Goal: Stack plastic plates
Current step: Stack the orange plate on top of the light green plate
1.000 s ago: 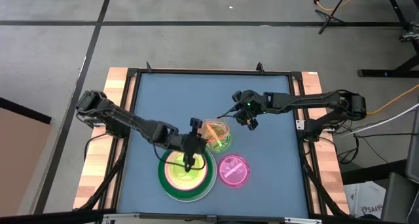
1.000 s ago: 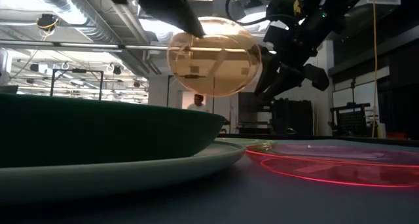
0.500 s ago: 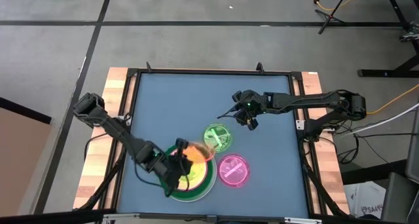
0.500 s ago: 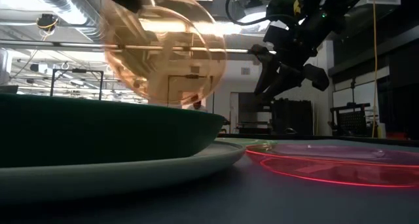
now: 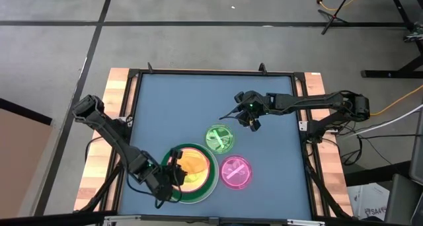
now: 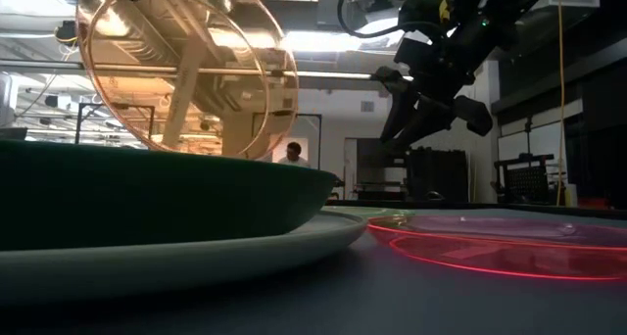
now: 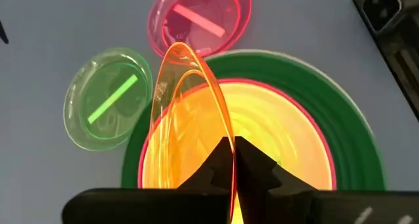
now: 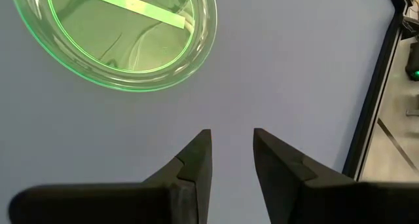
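Note:
A stack of plates [image 5: 206, 184] sits near the table's front: white at the bottom, then dark green [image 7: 340, 119], pink and cream. My left gripper [image 5: 177, 171] is shut on a translucent orange plate [image 5: 193, 162] over the stack; the plate also shows in the low view [image 6: 186, 71]. A small green plate [image 5: 219, 138] and a small pink plate [image 5: 235, 171] lie flat on the table. My right gripper [image 5: 251, 123] hangs open and empty above the table, beyond the green plate [image 8: 124, 34]. My left gripper pinches the orange plate's rim [image 7: 233, 160] between its two fingers, at the edge nearest the wrist. The fingers come from the table's left, slanting down. The plate stands steeply tilted over the stack. Its low edge is hidden behind the dark green rim [image 6: 147, 178], so I cannot tell whether it touches.
The blue table top [image 5: 172, 100] has a raised dark frame [image 5: 211, 73] around it. The far and left parts of the top are bare. A person [image 6: 294, 154] stands far off in the room behind.
My left gripper has carried the orange plate from above the small green plate toward the table's near edge and a little left, to over the stack, and lower. The plate has tipped steeper on edge. The green plate now lies uncovered.

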